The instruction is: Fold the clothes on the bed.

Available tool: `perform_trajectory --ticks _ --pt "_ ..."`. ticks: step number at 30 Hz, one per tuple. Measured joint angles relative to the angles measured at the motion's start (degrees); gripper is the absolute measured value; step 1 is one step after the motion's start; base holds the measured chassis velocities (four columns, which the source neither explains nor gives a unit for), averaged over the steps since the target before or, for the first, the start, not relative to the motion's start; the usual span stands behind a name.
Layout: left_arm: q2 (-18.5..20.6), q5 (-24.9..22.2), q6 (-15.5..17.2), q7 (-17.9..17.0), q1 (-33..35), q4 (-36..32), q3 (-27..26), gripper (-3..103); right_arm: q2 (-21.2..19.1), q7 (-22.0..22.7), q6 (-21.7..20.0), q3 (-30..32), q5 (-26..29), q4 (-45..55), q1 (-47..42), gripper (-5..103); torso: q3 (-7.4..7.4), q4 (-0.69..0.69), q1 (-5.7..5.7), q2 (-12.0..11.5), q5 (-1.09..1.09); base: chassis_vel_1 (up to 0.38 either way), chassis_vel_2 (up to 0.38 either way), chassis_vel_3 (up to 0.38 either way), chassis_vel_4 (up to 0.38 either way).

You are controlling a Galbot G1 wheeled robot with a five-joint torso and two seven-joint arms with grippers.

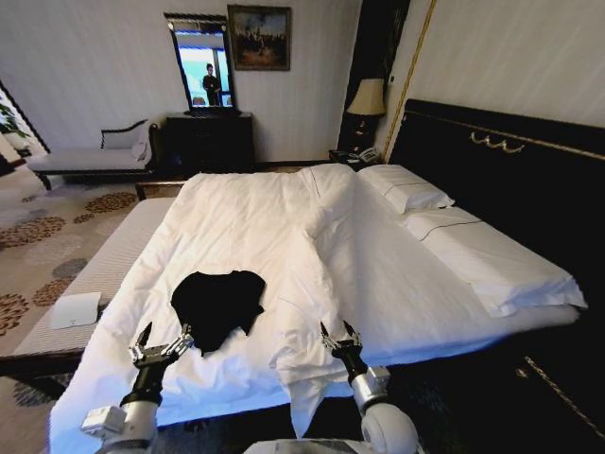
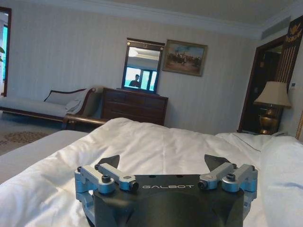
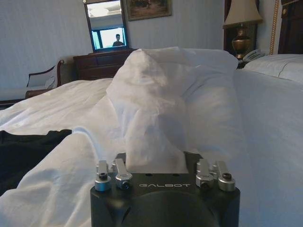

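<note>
Room: hotel-style bedroom with a patterned carpet [image 1: 43, 236], a dark wooden dresser [image 1: 210, 140] under a framed mirror [image 1: 201, 61], a pale chaise lounge [image 1: 85, 159] at the far wall and an unlit table lamp [image 1: 367, 99] beside the headboard
Bed: large bed with white sheets and a rumpled white duvet [image 1: 284, 236], white pillows [image 1: 454, 236] against a dark wooden headboard [image 1: 510, 161]; one ridge of duvet is bunched up along the middle
Garment: black short-sleeved T-shirt of soft fabric [image 1: 217, 305] lies on the duvet near the foot edge, on the robot's left half; it is crumpled into an uneven lump, sleeves and hem not laid out; its lettering cannot be made out
Left gripper: left gripper [image 1: 163, 348] hovers just beside the near edge of the shirt, not touching it as far as the head view shows; jaws spread apart and holding nothing, as the left wrist view [image 2: 163, 168] also shows
Right gripper: right gripper [image 1: 340, 337] is at the bare duvet, well apart from the shirt, facing the bunched ridge; jaws partly open and closing on it
Done: nothing, by my reading; no fold shows in the shirt
Left: the duvet is gripped first, then the shirt probably needs spreading flat; then every fold; the left arm looks poised at the start
</note>
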Motion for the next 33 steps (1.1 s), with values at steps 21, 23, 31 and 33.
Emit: perform_trajectory --ticks 21,23,31,33 --pt "0.48 -0.39 0.06 -0.10 -0.54 0.47 -0.03 100 -0.21 0.01 0.25 0.47 -0.56 1.54 -1.19 1 0.00 0.00 0.00 0.00 0.01 0.000 0.000 0.000 0.000" --pt "0.45 -0.43 0.06 -0.11 -0.62 0.60 -0.02 100 -0.15 0.22 0.28 0.92 -0.58 1.76 -1.14 1 0.00 0.00 0.00 0.00 0.01 0.000 0.000 0.000 0.000" --pt "0.33 -0.80 0.06 -0.14 -0.80 1.14 -0.01 100 -0.48 0.44 1.58 6.24 -0.51 1.76 -0.77 1 0.00 0.00 0.00 0.00 0.02 0.000 0.000 0.000 0.000" --pt "0.37 -1.04 0.06 -0.15 -0.97 1.41 0.00 100 -0.95 0.69 2.05 9.68 0.73 1.95 -0.81 1 0.00 0.00 0.00 0.00 0.01 0.000 0.000 0.000 0.000"
